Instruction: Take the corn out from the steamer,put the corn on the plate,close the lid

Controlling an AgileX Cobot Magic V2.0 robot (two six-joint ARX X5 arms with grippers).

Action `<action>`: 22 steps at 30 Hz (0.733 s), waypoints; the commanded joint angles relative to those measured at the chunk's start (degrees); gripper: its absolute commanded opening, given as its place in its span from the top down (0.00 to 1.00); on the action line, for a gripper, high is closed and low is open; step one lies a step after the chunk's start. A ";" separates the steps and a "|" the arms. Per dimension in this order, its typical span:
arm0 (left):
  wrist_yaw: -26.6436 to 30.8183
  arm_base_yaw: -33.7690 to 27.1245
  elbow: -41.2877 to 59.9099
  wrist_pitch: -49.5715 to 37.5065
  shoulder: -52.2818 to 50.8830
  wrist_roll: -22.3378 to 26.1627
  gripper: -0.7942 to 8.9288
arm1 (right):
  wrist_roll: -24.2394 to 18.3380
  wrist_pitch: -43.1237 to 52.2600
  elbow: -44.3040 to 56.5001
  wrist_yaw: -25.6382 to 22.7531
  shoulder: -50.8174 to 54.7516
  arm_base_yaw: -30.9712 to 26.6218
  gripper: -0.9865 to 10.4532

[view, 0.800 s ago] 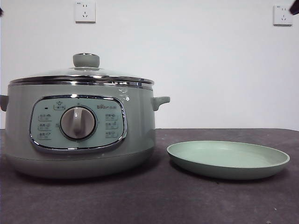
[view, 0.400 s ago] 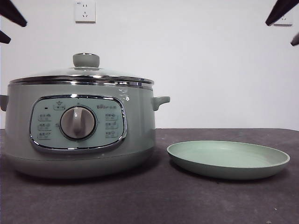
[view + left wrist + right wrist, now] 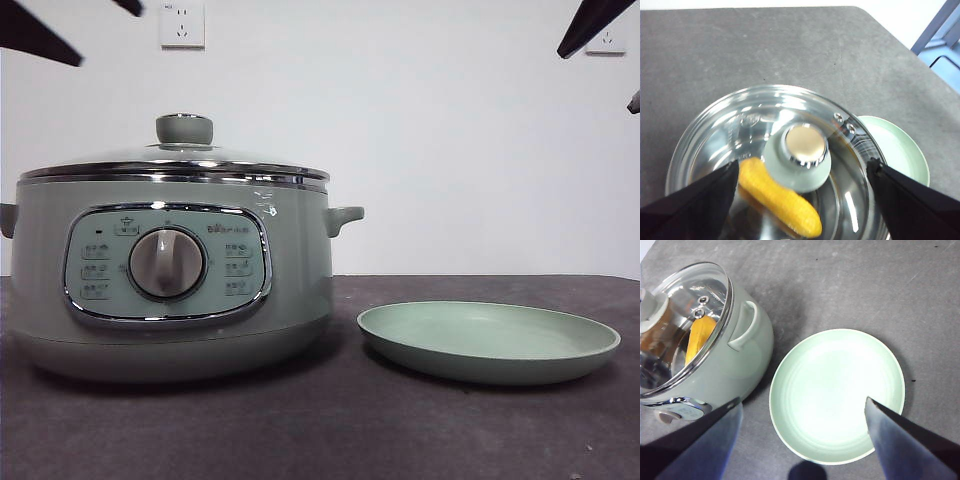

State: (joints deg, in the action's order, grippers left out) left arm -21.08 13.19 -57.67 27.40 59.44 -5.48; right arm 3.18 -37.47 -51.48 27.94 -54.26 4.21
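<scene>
Front view: you've got the steamer (image 3: pixel 170 275) on the dark table (image 3: pixel 330 430), lid (image 3: pixel 175 160) seated on its chrome rim, knob (image 3: pixel 184 129) upright in the middle. The plate (image 3: pixel 488 342) sits just beside the steamer on the table, apart from it, nothing on it. Black tips show at both top corners, well above everything. Two wall sockets (image 3: pixel 182 24) on the white wall behind.

Left wrist view: your left gripper (image 3: pixel 802 172) hangs above the lid (image 3: pixel 765 135), jaws spread wide, one to each side of the knob (image 3: pixel 802 150), touching nothing. Through the glass you can see the corn (image 3: pixel 777 197) lying inside the steamer, partly under the knob, tapered end pointing away from it. The plate's edge (image 3: pixel 905 152) shows past the steamer's rim.

Right wrist view: your right gripper (image 3: pixel 802 412) is over the plate (image 3: pixel 837 390), jaws spread wide, holding nothing, clear of the plate. The steamer (image 3: pixel 735 360) is off to one side with its side handle (image 3: pixel 744 325) facing the plate; the corn (image 3: pixel 699 337) is visible through the lid (image 3: pixel 690 320) near that handle side. A dark shadow blob falls on the table just by the plate's rim.

Corn is in the steamer, lid is on, plate is bare.
</scene>
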 commanded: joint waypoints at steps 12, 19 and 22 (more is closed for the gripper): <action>12.96 9.75 -4.33 -4.02 14.03 4.85 0.47 | -0.07 -0.09 -0.04 0.22 -0.13 0.04 0.56; 14.12 11.26 -4.33 -5.64 17.44 5.51 0.48 | -0.09 -0.39 -0.04 0.22 -0.13 0.04 0.56; 15.23 11.28 -4.33 -5.07 17.53 5.53 0.58 | -0.09 -0.48 -0.04 0.22 -0.13 0.04 0.56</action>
State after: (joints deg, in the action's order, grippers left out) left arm -6.33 24.36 -61.93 22.33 76.86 -0.60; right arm 3.20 -38.00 -51.48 27.94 -54.26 4.21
